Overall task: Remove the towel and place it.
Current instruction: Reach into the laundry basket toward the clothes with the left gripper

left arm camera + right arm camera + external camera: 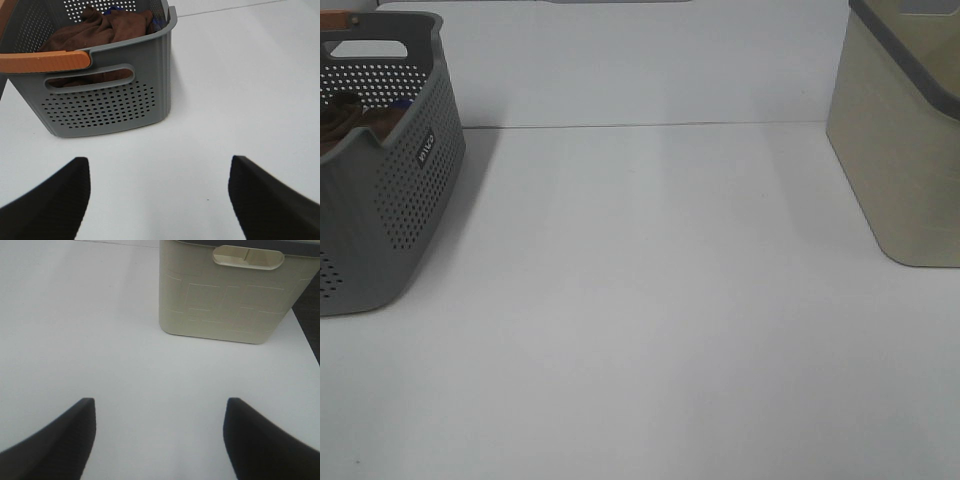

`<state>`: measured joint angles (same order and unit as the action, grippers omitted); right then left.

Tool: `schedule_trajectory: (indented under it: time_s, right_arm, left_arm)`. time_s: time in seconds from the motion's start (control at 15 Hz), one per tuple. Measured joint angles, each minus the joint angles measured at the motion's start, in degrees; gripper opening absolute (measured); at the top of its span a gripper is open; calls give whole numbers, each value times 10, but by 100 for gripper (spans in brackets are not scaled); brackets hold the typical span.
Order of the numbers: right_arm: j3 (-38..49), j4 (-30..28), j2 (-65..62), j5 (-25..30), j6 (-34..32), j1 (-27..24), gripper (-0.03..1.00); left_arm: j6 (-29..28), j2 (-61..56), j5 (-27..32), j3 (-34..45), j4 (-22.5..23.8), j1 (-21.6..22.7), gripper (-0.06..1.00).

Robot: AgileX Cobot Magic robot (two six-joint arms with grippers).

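Grey perforated plastic basket (390, 200), at the far left of the white tabletop (650, 300). It holds the crumpled brown towel (95, 30), which lies heaped inside it. A scrap of blue (157, 22) shows beside the towel at one corner, but what it is cannot be told. An orange handle bar (45, 61) runs along one end rim of the basket, above a slotted grip hole in that wall.

Left gripper (159, 167): it hangs over the tabletop a little short of the basket. Its two black fingers (55, 200) are spread wide with nothing between them, and they touch neither basket nor towel.

Centre: a thin dark line (650, 125) crosses the white surface from side to side toward the far edge.

Right gripper (160, 405): it hangs over the tabletop with the bin ahead of it, its black fingers set wide apart and holding nothing.

Beige rectangular plastic bin (905, 160) with a dark grey rim, at the far right of the table. It stands upright, its walls are embossed with a block pattern, and a slotted handle (248, 256) sits just under the rim. Basket and bin stand well apart, on opposite sides of the table.
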<state>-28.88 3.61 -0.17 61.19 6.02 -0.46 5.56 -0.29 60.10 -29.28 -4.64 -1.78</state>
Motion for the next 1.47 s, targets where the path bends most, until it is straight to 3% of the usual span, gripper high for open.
schedule_trajectory:
  time_s: [1.0,1.2,1.47]
  right_arm:
    - [0,0,0,0,0,0,69]
    - [0,0,0,0,0,0,69]
    - [0,0,0,0,0,0,69]
  left_arm:
    - [-1,1,-6,-1,-1,0,73]
    - [-26,68,-78,-11,-2,0,73]
    - [-67,237,-267,-23,-2,0,73]
